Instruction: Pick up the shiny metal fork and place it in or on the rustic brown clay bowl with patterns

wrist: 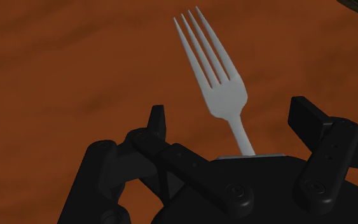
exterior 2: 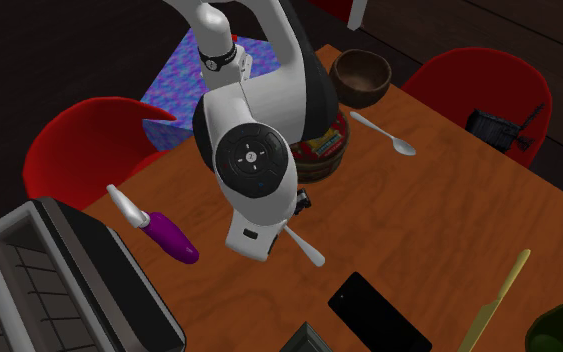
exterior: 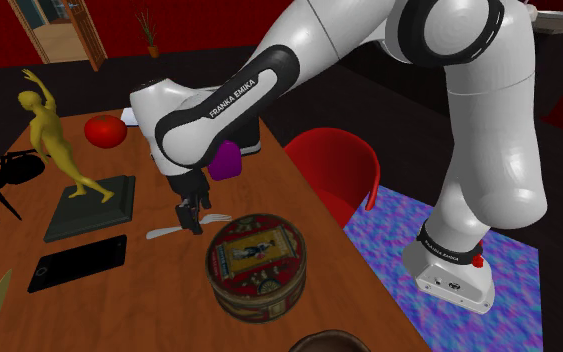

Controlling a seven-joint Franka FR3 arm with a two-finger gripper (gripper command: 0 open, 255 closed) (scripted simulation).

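Wrist view: the gripper (wrist: 231, 118) is released. Its two fingers (wrist: 157, 122) stand apart, one on each side of the neck of the fork (wrist: 219, 83), and neither touches it. The pale grey fork lies flat on the wooden table (wrist: 75, 57), tines pointing away from the hand. Shoulder view: the gripper (exterior: 191, 222) hangs low over the fork (exterior: 162, 232), which lies just beside the round decorated tin (exterior: 256, 265). Second exterior view: the brown bowl (exterior 2: 362, 96) stands just beside the tin (exterior 2: 321, 150), on the side opposite the fork (exterior 2: 306, 247).
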